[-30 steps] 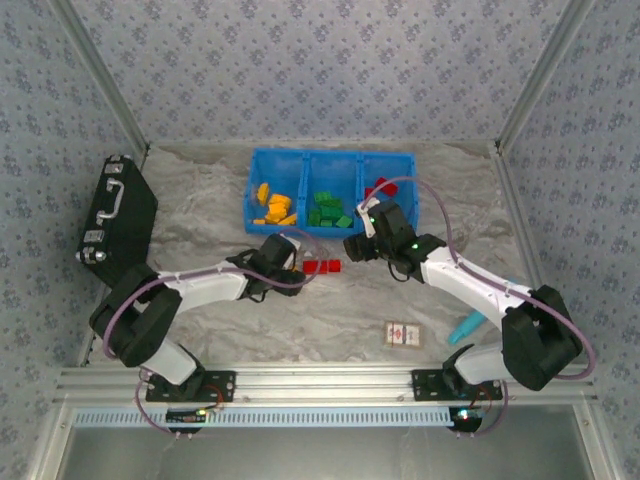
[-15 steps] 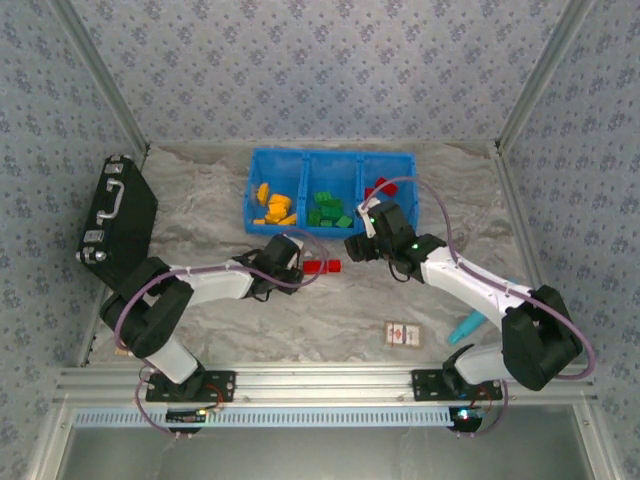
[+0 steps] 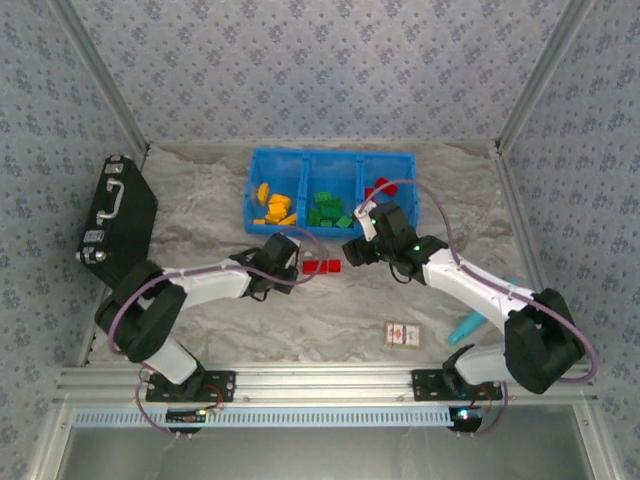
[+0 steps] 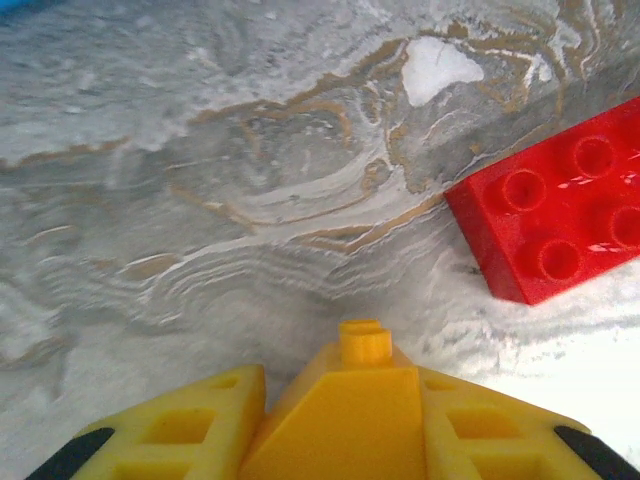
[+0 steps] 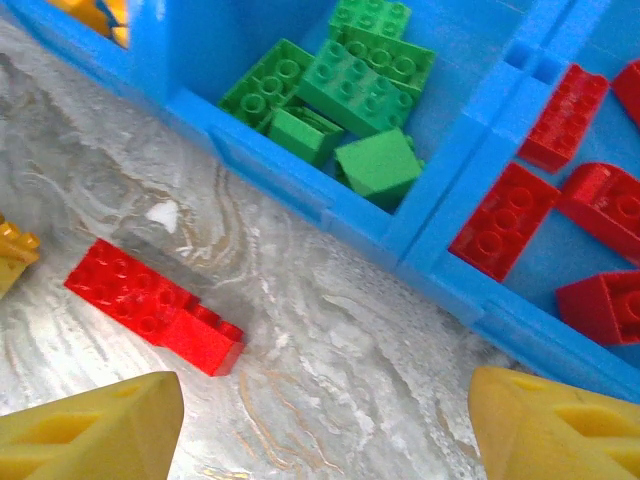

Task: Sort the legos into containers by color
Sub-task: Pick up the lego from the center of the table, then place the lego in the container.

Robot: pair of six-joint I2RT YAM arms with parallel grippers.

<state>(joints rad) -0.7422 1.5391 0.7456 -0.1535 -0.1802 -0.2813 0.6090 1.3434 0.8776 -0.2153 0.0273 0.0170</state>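
Two red studded plastic bricks [image 3: 322, 266] lie touching on the marbled grey table [image 3: 330, 310] at the centre of the overhead view, just below the bright blue three-compartment plastic bin [image 3: 330, 153]. The left gripper [image 4: 342, 374] pinches what looks like a small orange-yellow sloped brick [image 4: 348, 425] at the bottom of its wrist view. The right gripper [image 5: 325, 400] hangs with jaws spread, empty. Such bricks are likely light, rigid and slick, so grasp across flat parallel sides, never studs or slopes.

The marbled table [image 3: 200, 200] carries a blue bin [image 3: 331, 153] far centre, a black case [image 3: 118, 215] far left, red bricks [image 3: 322, 266] mid-table, and a card box [image 3: 402, 333] and teal stick [image 3: 465, 326] near right.
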